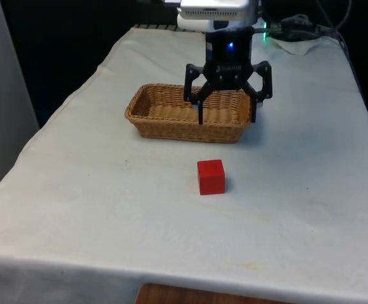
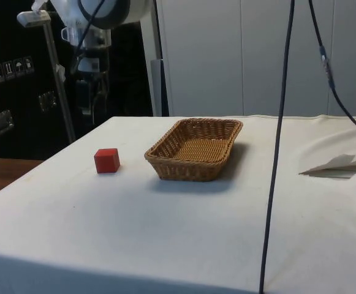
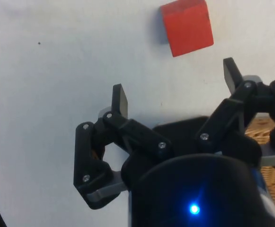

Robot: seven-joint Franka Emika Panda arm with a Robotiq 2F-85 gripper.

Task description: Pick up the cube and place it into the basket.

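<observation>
Approach step. The gripper (image 1: 227, 120) hangs with jaws spread wide and empty above the cloth in front of the basket; the cube (image 1: 211, 177) rests on the cloth (image 1: 95, 209) just before the basket. Next, judged: advance over the cube, descend, straddle it, close.

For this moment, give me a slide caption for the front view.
Open claw hangs in front of the wicker basket; red cube sits on the white cloth nearer the camera.

In the front view the gripper (image 1: 227, 118) covers part of the wicker basket's (image 1: 164, 120) far rim, and the frame's top edge cuts off the arm (image 1: 218, 12).
</observation>
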